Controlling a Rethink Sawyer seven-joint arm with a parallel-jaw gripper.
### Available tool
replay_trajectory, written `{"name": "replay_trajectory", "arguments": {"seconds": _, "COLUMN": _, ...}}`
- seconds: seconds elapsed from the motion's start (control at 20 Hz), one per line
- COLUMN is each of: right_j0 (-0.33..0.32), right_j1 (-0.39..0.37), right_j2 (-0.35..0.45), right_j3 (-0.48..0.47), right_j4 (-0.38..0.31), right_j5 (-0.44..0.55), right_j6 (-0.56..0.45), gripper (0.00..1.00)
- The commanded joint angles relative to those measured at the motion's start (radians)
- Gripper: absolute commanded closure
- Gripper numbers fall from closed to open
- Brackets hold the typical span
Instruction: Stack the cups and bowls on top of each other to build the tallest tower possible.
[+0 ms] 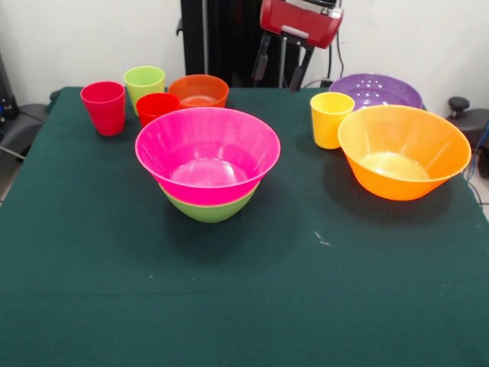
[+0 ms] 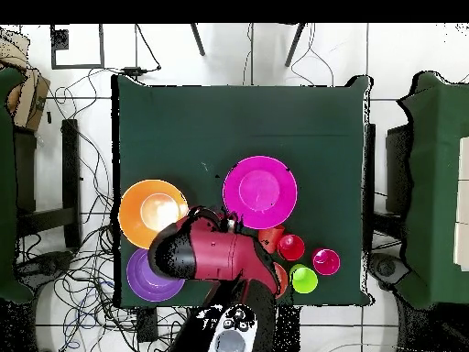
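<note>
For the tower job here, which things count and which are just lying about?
Job:
pink bowl nested on green bowl
orange-yellow bowl
purple bowl
small orange-red bowl
crimson cup, lime cup, red cup, yellow cup

Lying about:
cables on the floor

cups: 4 – crimson (image 1: 103, 107), lime (image 1: 144, 84), red (image 1: 157, 108), yellow (image 1: 331, 119) | bowls: 5 – pink (image 1: 207, 155), green (image 1: 208, 209), orange-red (image 1: 199, 91), purple (image 1: 376, 91), orange-yellow (image 1: 403, 151)

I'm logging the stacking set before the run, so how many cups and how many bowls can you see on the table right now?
Cups: 4, crimson, lime green, red, yellow
Bowls: 5, pink nested in green, small orange-red, purple, large orange
Total: 9; no fifth cup shows in either view.
</note>
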Motion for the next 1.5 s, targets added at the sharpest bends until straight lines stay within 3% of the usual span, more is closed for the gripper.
{"name": "replay_trajectory", "arguments": {"seconds": 0.05, "right_j0": 0.019, "right_j1": 0.071, "right_j2": 0.065, "right_j3": 0.051, "right_j4": 0.027, "right_j5": -0.072, "right_j6": 0.194, "gripper": 0.00}}
{"name": "replay_trajectory", "arguments": {"seconds": 0.55, "right_j0": 0.066, "right_j1": 0.101, "right_j2": 0.044, "right_j3": 0.088, "right_j4": 0.048, "right_j5": -0.119, "right_j6": 0.257, "gripper": 0.00}}
{"name": "replay_trajectory", "arguments": {"seconds": 1.05, "right_j0": 0.037, "right_j1": 0.068, "right_j2": 0.072, "right_j3": 0.136, "right_j4": 0.031, "right_j5": -0.105, "right_j6": 0.242, "gripper": 0.00}}
{"name": "replay_trajectory", "arguments": {"seconds": 1.5, "right_j0": -0.030, "right_j1": 0.083, "right_j2": 0.100, "right_j3": 0.196, "right_j4": -0.006, "right_j5": -0.181, "right_j6": 0.219, "gripper": 0.00}}
